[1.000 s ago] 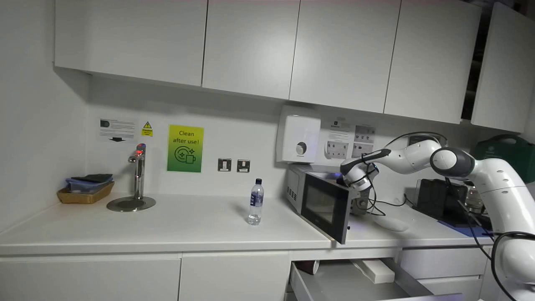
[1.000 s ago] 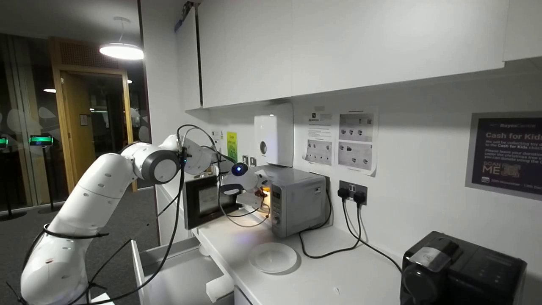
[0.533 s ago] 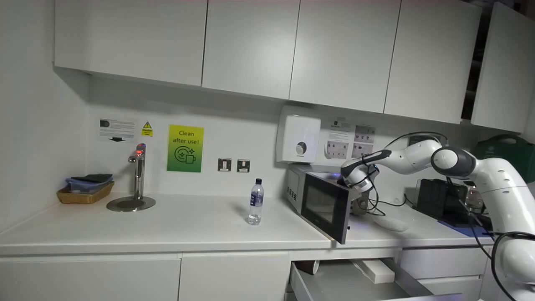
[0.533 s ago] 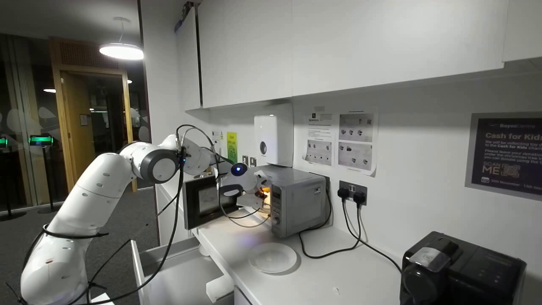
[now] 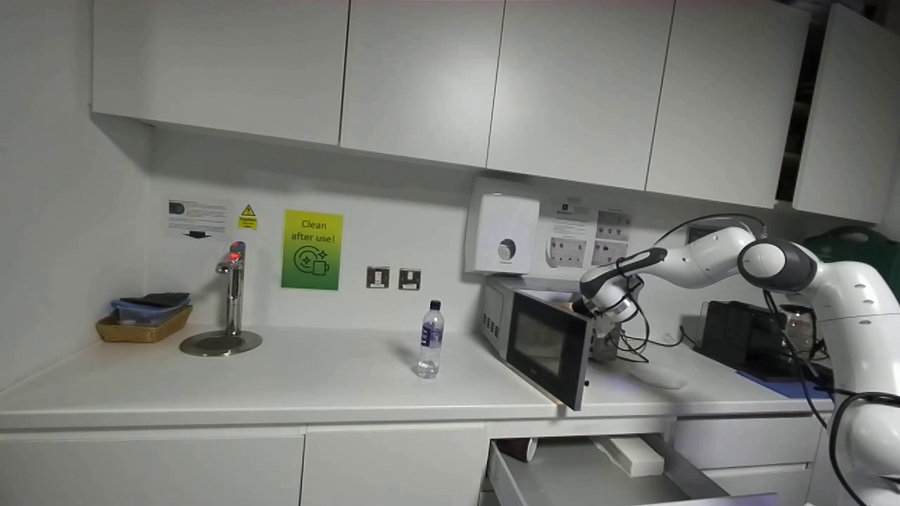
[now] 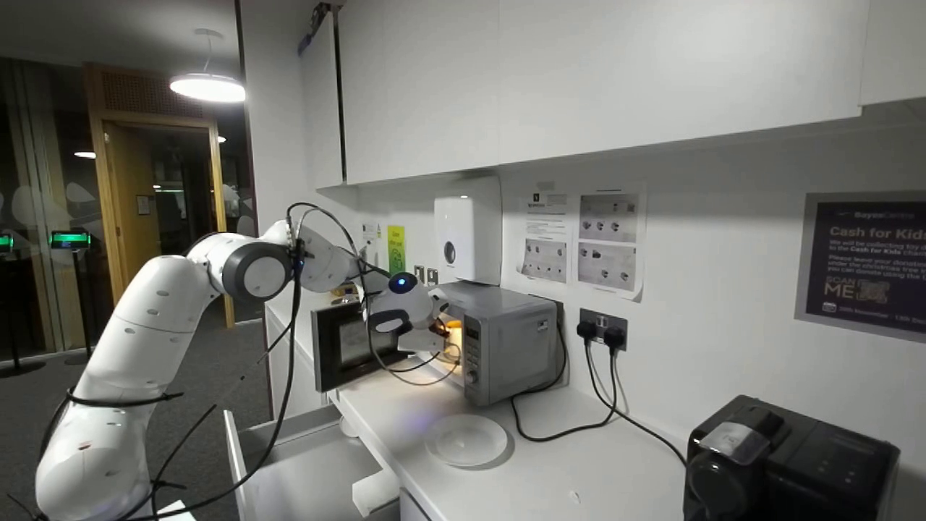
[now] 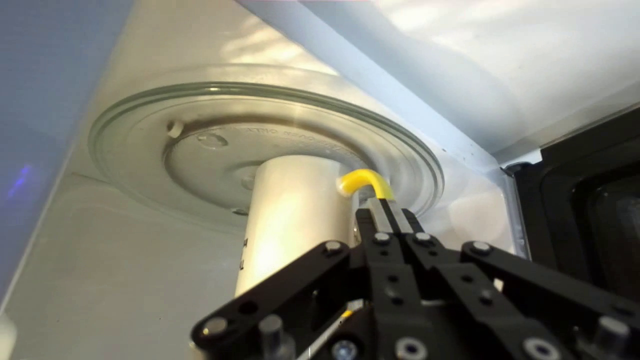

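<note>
A white mug (image 7: pixel 295 215) sits on the glass turntable (image 7: pixel 132 132) in the microwave (image 6: pixel 514 351); at its yellow handle (image 7: pixel 369 176) the claw (image 7: pixel 388 207) is closed, grip unclear. Likely stiff, slick, breakable; best held there.

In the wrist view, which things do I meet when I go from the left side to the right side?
White mug → its yellow handle → tips of the closed gripper → dark microwave door.
</note>
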Controlling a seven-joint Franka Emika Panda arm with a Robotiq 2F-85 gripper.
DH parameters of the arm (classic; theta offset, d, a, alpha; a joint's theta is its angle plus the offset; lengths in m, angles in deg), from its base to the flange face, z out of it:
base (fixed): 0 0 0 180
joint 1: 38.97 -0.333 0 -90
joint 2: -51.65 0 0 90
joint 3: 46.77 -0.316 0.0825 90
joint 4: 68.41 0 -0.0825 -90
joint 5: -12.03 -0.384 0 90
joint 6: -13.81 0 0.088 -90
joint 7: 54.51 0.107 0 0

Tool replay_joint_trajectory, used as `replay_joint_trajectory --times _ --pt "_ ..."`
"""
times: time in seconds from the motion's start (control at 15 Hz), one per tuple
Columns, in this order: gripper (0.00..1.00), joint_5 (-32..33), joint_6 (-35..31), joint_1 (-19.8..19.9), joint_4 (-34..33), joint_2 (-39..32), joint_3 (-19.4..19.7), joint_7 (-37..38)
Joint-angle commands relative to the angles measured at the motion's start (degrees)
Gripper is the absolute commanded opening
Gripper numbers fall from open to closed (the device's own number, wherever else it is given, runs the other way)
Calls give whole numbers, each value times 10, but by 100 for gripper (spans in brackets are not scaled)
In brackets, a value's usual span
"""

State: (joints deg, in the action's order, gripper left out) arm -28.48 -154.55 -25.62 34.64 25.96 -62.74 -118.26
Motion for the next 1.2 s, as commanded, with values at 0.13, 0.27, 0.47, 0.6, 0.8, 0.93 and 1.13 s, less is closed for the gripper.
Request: replay_joint_trajectory --times 0.13,0.27,0.47,0.6,0.8,0.93,1.13 --pt "0 50 40 -14 81 86 43 26" --pt "0 72 55 -18 96 105 55 37" --pt "0 112 86 -24 114 133 70 63" --pt "0 137 109 -27 124 151 75 79" --pt "0 170 134 -38 136 175 85 113" --pt "0 185 150 -47 143 192 87 127" --pt "0 205 176 -63 151 220 92 140"
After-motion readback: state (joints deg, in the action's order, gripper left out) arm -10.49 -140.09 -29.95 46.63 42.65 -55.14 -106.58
